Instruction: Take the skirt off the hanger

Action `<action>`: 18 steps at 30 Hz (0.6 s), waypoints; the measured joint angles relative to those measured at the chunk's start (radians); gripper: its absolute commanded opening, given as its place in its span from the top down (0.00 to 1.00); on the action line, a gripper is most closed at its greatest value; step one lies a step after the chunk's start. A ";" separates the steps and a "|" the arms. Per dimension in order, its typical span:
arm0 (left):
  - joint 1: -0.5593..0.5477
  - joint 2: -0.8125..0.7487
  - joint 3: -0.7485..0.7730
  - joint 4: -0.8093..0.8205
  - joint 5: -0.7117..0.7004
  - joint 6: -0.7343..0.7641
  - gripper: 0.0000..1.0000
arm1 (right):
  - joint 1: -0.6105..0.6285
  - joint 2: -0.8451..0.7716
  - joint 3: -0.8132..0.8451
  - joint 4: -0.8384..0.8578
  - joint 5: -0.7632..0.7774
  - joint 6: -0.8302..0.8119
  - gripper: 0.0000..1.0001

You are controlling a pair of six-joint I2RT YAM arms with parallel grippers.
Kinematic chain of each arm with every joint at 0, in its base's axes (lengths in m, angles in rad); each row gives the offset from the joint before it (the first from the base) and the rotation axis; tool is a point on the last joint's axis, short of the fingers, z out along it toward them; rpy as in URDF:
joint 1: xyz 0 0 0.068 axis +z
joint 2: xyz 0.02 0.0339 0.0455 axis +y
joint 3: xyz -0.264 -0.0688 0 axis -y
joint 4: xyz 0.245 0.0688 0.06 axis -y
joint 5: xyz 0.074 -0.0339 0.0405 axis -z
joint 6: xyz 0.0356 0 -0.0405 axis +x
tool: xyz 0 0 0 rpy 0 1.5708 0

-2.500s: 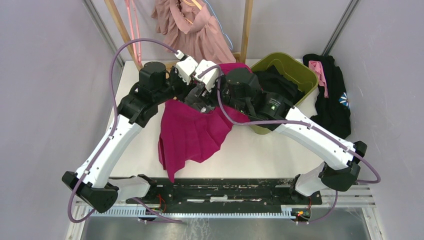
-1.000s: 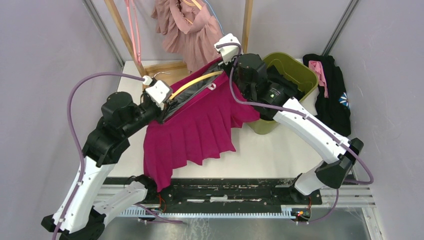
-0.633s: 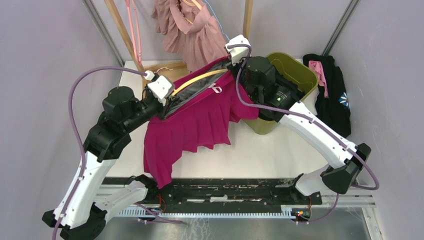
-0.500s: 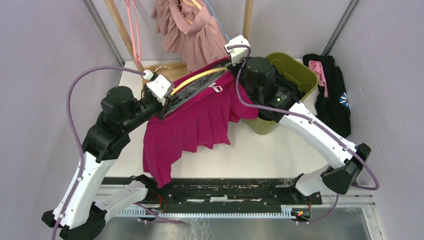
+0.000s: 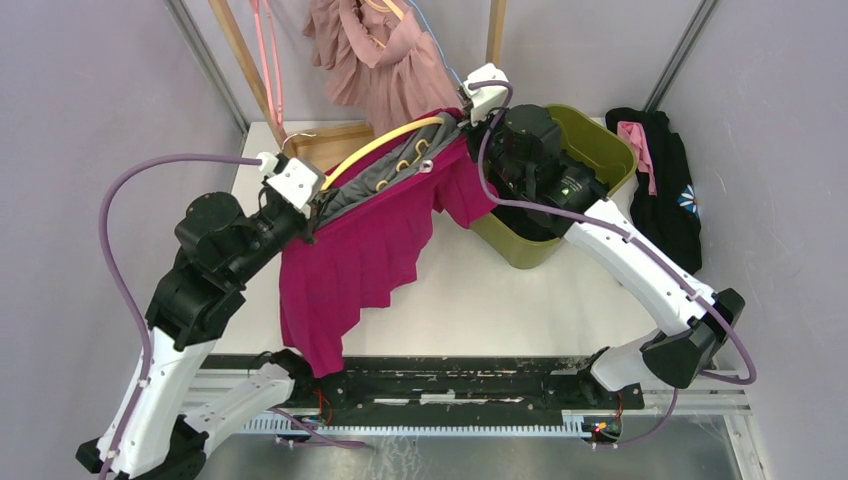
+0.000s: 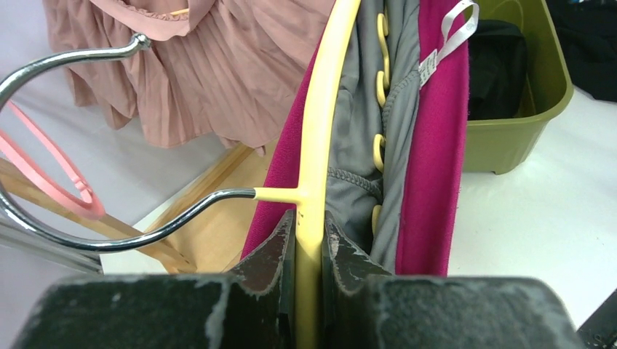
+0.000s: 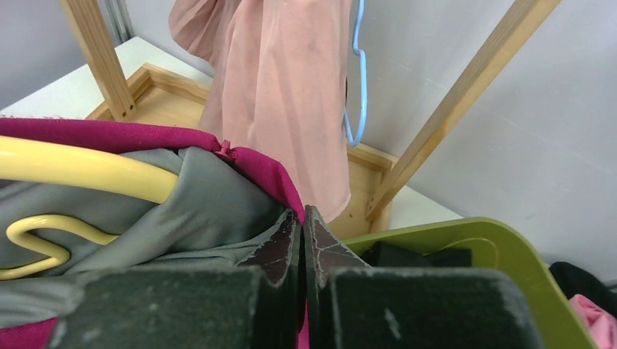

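With the left fingers (image 6: pixel 287 236) clamped on the yellow hanger (image 6: pixel 320 109) beside its hook (image 6: pixel 218 196) and the right fingers (image 7: pixel 295 233) pinched on the far-right waistband of the magenta skirt (image 5: pixel 365 250), which hangs above the table (image 5: pixel 500 300), the right pull should probably run along the hanger, not across it.

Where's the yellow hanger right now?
Top view: the yellow hanger is held over the far centre of the table, inside the magenta skirt's waistband, clamped beside its hook by the left gripper.
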 measured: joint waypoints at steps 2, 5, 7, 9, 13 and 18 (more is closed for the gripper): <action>0.000 -0.001 -0.006 0.011 0.005 0.000 0.97 | -0.011 0.000 -0.006 -0.001 -0.026 0.027 0.99; 0.001 0.032 0.019 0.000 0.046 -0.001 0.97 | -0.027 0.001 -0.029 -0.002 -0.033 0.044 0.99; 0.002 0.089 0.090 -0.032 0.084 -0.001 0.97 | -0.035 0.012 -0.033 -0.003 -0.015 0.037 0.99; 0.003 0.106 0.107 -0.026 0.106 -0.002 0.97 | -0.043 0.026 -0.024 -0.001 -0.001 0.019 0.99; 0.005 0.083 0.076 0.022 0.096 -0.002 0.97 | -0.045 0.072 0.042 -0.005 -0.012 0.006 0.99; 0.005 0.076 0.087 0.147 0.031 -0.004 0.97 | -0.047 0.081 0.017 0.000 -0.012 0.022 0.99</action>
